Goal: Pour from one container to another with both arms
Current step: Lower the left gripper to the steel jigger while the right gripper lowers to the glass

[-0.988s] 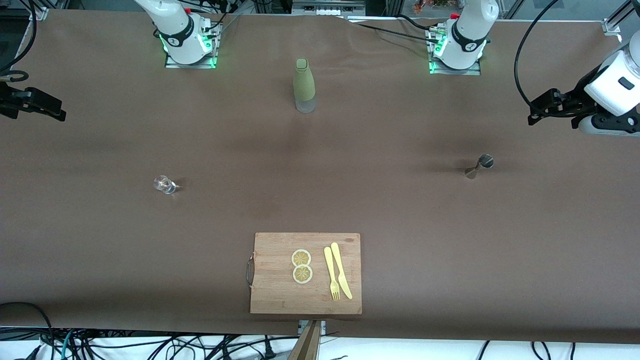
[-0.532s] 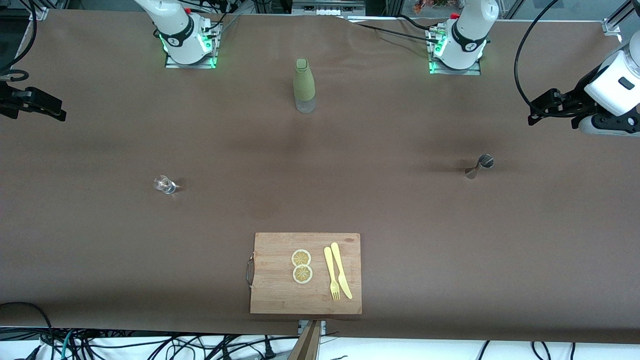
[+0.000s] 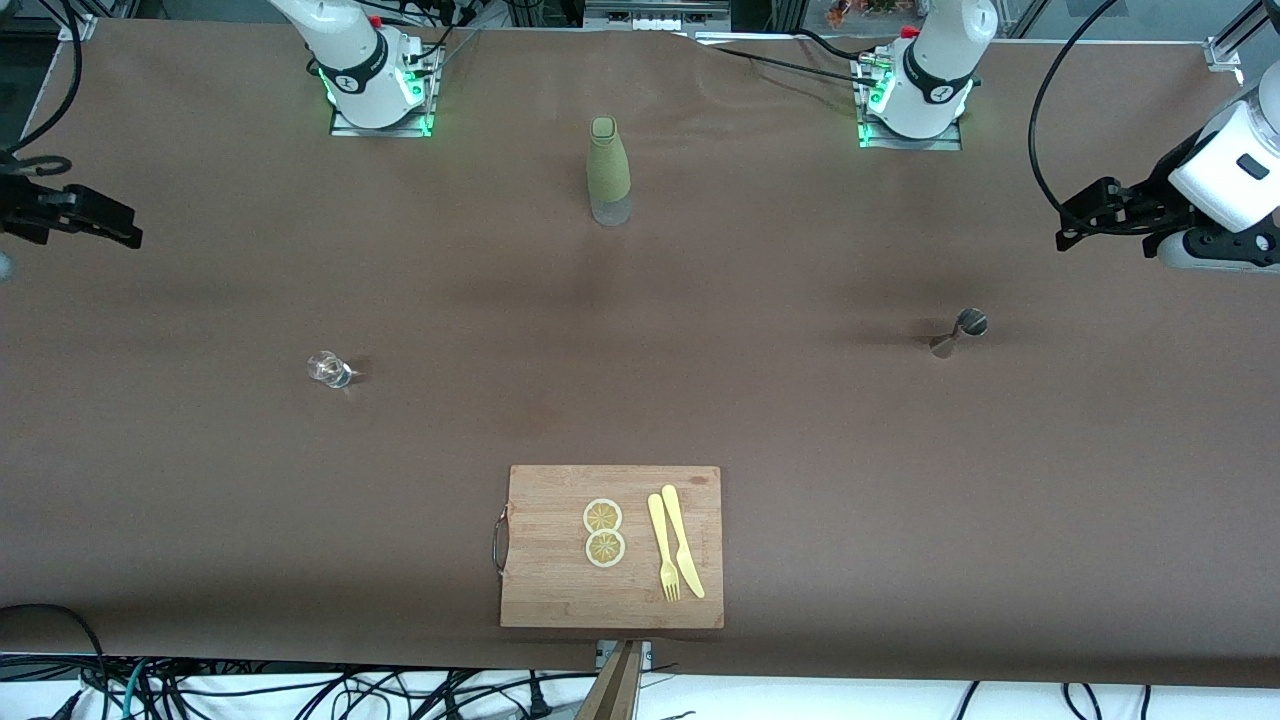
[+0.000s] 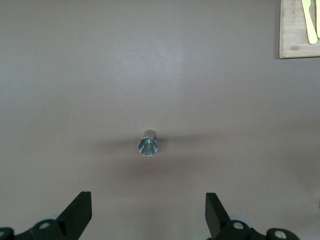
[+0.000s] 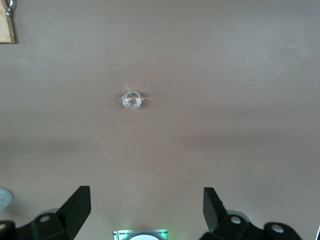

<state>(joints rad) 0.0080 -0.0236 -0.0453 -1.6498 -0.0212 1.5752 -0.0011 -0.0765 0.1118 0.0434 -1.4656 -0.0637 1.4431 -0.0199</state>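
A small steel jigger stands on the brown table toward the left arm's end; the left wrist view shows it from above. My left gripper hangs open and empty over the table's edge at that end, its fingers wide apart. A small clear glass stands toward the right arm's end and appears in the right wrist view. My right gripper hovers open and empty over that end's edge, clear of the glass.
A tall green bottle with a clear base stands between the two arm bases. A wooden cutting board lies near the table's front edge, carrying two lemon slices, a yellow fork and knife.
My right gripper has moved down slightly. The left arm and all objects have stayed still.
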